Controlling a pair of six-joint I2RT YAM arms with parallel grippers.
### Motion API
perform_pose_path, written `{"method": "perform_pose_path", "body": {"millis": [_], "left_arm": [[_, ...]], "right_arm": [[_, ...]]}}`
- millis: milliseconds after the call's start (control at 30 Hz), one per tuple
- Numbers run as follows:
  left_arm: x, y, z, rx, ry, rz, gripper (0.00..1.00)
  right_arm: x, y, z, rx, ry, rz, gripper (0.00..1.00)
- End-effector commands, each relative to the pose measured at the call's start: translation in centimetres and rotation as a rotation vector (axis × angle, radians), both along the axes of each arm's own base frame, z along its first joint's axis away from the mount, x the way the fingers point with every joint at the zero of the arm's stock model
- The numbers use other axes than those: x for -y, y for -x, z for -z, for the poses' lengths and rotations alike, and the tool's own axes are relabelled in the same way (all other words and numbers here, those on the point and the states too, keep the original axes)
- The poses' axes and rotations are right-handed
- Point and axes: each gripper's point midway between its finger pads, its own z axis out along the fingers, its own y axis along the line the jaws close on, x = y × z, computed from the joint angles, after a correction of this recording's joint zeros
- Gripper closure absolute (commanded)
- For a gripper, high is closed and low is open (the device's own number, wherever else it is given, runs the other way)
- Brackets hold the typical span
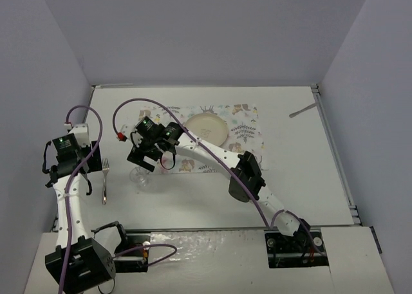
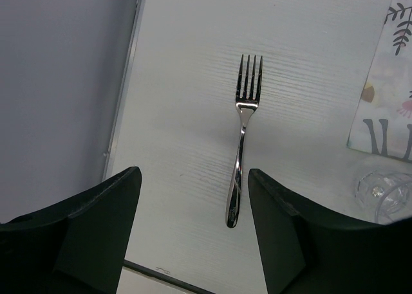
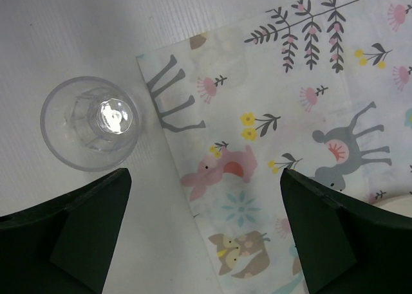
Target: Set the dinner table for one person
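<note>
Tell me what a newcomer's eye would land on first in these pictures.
The animal-printed cloth with a pale plate on it, in the middle, draws the eye first. Then the right gripper, open above the cloth's corner beside a clear glass, and the left gripper, open above a fork near the left edge of the table.

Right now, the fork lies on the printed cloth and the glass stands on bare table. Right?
No: the fork lies on the bare table, off the printed cloth, as the left wrist view shows. The glass does stand on bare table.
</note>
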Motion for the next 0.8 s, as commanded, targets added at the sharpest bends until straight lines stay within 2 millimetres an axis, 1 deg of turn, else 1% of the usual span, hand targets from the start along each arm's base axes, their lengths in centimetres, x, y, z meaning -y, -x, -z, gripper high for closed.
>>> {"method": "perform_pose_path", "body": {"millis": [0,67,133,233,300,400,467,533,567,767], "left_arm": [[-0.9,-0.7,-3.0,0.1,-0.029,-0.019,0.36],[-1.0,-0.6,-3.0,0.099,-0.027,-0.022,0.36],[-1.1,-0.5,-3.0,0.101,-0.023,-0.018,0.36],[-1.2,-0.5,-3.0,0.105,-0.021,-0.017,0.36],[-1.3,-0.6,-2.9,0.106,-0.013,-0.01,0.36],[-1.4,-0.8,-2.5,0.103,0.001,-0.009,0.36],[-1.5,-0.9,-2.2,0.101,0.007,-0.01,0.36],[-1.5,-1.0,-2.2,0.105,0.013,-0.004,0.36],[-1.5,-1.0,-2.2,0.104,0.013,-0.003,0.36],[-1.7,-1.0,-1.9,0.1,0.017,0.006,0.36]], "right_arm": [[-2.9,0.5,-1.1,0.015,-0.091,-0.037,0.04],[-3.4,0.6,-1.2,0.013,-0.109,-0.042,0.04],[-3.9,0.9,-0.9,-0.002,-0.121,-0.049,0.05],[-4.5,1.5,-1.0,-0.016,-0.14,-0.068,0.05],[-4.9,1.7,-1.2,-0.018,-0.154,-0.071,0.06],[-5.4,2.2,-0.8,-0.017,-0.155,-0.079,0.09],[-5.6,2.6,0.1,-0.019,-0.14,-0.092,0.17],[-5.7,3.0,0.7,-0.035,-0.136,-0.106,0.35],[-5.8,3.1,0.9,-0.043,-0.136,-0.111,0.46],[-5.2,3.6,3.4,-0.074,-0.089,-0.11,0.48]]}}
